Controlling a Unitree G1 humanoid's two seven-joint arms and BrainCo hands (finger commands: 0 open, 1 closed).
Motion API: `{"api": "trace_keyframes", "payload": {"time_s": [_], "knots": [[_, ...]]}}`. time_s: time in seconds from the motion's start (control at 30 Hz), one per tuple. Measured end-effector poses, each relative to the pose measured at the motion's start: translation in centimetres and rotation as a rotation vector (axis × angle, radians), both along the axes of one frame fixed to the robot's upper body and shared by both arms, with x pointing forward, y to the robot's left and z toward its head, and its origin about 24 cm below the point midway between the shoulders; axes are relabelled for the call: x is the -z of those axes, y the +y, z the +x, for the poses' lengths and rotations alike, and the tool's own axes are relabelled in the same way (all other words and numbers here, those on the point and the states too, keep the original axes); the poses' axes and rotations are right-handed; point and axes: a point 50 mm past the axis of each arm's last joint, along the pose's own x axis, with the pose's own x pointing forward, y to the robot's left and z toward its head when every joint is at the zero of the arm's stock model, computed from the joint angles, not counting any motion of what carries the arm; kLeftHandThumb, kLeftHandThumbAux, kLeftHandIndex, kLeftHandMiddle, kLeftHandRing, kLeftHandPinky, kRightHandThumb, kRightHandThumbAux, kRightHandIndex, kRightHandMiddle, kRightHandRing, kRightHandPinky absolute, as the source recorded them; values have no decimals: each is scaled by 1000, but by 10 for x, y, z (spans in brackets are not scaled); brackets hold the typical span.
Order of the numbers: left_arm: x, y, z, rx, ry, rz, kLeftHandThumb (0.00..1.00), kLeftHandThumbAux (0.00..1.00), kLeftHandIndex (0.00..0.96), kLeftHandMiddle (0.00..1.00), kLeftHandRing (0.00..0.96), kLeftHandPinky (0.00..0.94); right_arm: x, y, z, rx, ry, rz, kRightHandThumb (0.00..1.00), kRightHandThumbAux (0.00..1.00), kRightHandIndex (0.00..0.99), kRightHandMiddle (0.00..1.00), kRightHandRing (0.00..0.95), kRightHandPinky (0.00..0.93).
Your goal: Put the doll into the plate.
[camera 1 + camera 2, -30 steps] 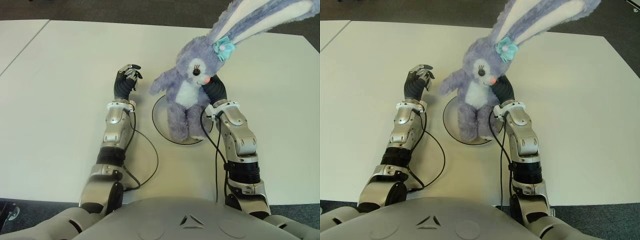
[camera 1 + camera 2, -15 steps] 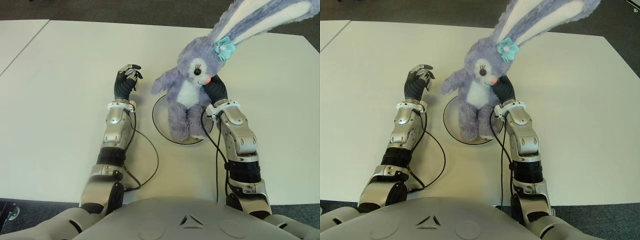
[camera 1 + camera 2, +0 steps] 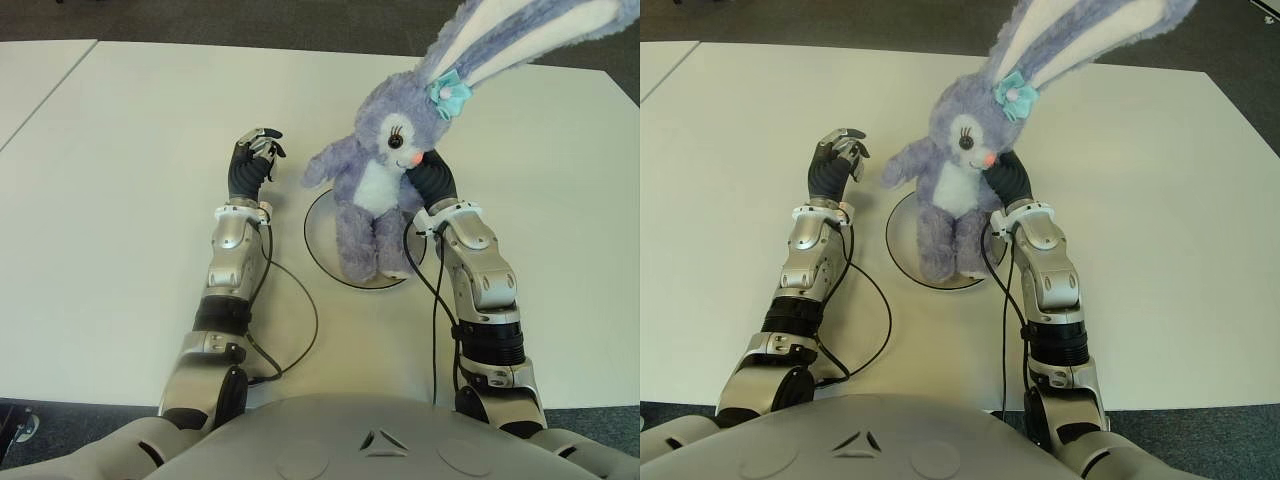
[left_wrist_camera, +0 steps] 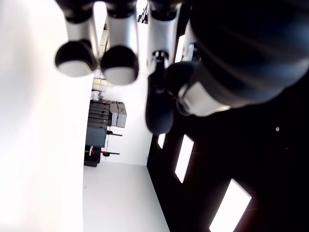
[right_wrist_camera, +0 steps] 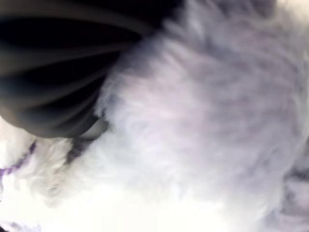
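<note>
Left eye view: one doll, one plate.

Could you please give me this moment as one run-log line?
right hand: shut on doll | doll: upright, feet over plate | left hand: curled, holds nothing, left of doll | release: not yet

Head stereo downward; wrist close-ups.

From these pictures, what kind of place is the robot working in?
Probably an indoor lab or office test room. A wide white table stands on dark carpet, holding only a plate and a plush rabbit doll gripped by the right hand. The left hand, beside the plate's left, holds nothing.
</note>
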Motion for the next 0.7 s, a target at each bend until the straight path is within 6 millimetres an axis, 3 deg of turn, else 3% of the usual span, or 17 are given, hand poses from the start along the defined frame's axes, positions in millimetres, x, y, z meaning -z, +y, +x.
{"api": "trace_keyframes", "payload": {"time_s": [0.3,0.43,0.53,0.7], "knots": [[-1,-2,-1,5,-3,0,707,707,441,884,888,864,-4,-2,-1,-3,-78,-152,936,674,331,474,569,662],[-1,-2,-1,9,-4,1,707,707,441,884,888,865,-6,-3,-1,-14,-147,-246,936,670,360,450,527,549],[-1,-3,-1,11,-5,2,707,707,441,884,888,864,-7,-4,-1,-41,-200,-329,751,535,233,304,358,390],[-1,-3,-2,13,-5,2,707,707,441,884,888,864,-8,-10,-1,-70,-245,-429,658,464,136,162,202,263]]}}
